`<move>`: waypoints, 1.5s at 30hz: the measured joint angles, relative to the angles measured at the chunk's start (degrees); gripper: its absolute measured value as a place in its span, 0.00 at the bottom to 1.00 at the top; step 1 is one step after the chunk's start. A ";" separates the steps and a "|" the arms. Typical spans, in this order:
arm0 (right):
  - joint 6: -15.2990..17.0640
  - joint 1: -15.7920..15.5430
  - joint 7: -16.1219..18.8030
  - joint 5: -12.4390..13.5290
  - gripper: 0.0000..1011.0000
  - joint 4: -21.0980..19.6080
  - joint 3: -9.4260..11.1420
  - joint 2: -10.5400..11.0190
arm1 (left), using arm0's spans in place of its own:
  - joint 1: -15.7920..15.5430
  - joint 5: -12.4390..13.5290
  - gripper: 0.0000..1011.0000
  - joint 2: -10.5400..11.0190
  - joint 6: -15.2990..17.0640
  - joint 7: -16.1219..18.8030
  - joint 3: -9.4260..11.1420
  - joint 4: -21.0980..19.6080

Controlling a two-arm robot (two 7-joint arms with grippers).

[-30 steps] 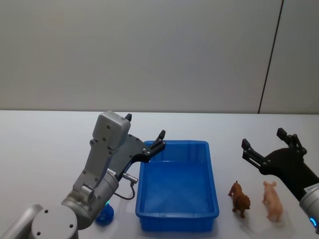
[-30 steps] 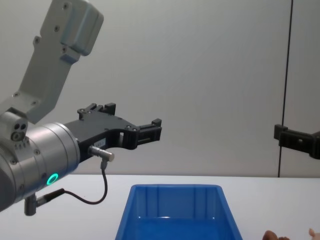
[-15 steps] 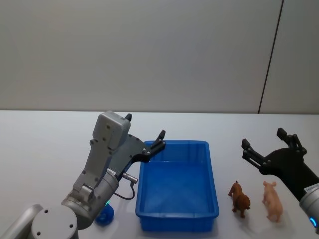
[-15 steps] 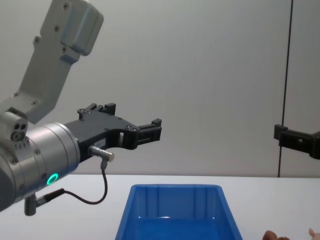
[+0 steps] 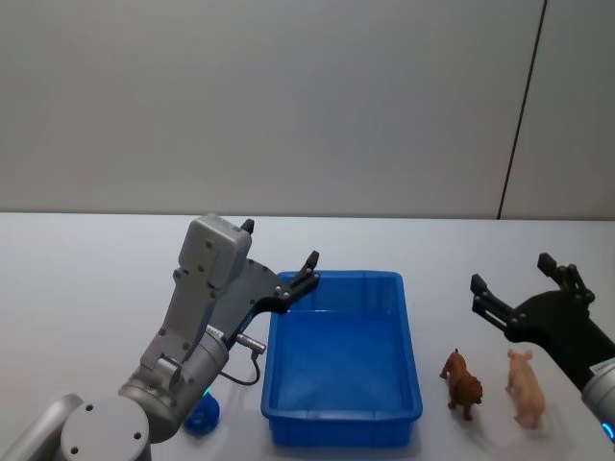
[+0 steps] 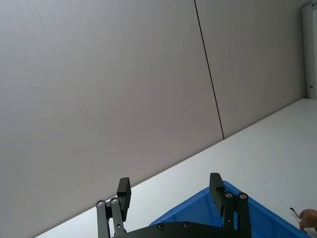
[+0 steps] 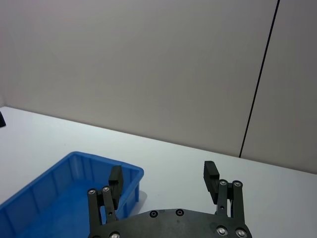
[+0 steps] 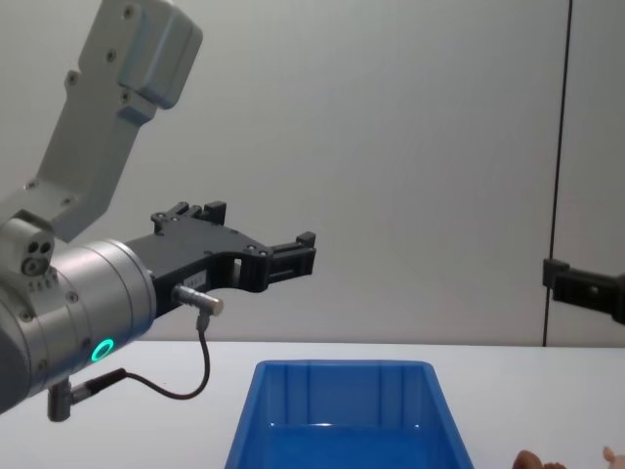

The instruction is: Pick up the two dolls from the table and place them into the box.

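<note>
I see bare worktop around brown doll and pink doll; the box wall stands just left.

Brown doll and pink doll cut off by the chest view's lower edge, box front likewise, right gripper clipped at its right edge, blue thing half hidden behind left arm

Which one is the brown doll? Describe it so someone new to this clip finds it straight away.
Find the blue box in the middle of the white table. Just right of it two small animal figures stand side by side. The brown doll is the one nearer the box, reddish-brown where its neighbour, the pink doll, is pale pink.
</note>
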 joint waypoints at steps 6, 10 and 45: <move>1.41 -0.18 0.03 -1.17 0.99 1.02 0.44 0.71 | 0.00 0.00 0.99 0.00 0.00 0.00 0.00 0.00; 2.46 -0.38 -0.11 -1.74 0.99 1.65 0.74 1.22 | 0.00 0.00 0.99 0.00 0.00 0.00 0.00 0.00; 13.85 -0.02 2.70 -0.22 0.99 10.46 1.58 1.73 | 0.00 0.00 0.99 0.00 0.00 0.00 0.00 0.00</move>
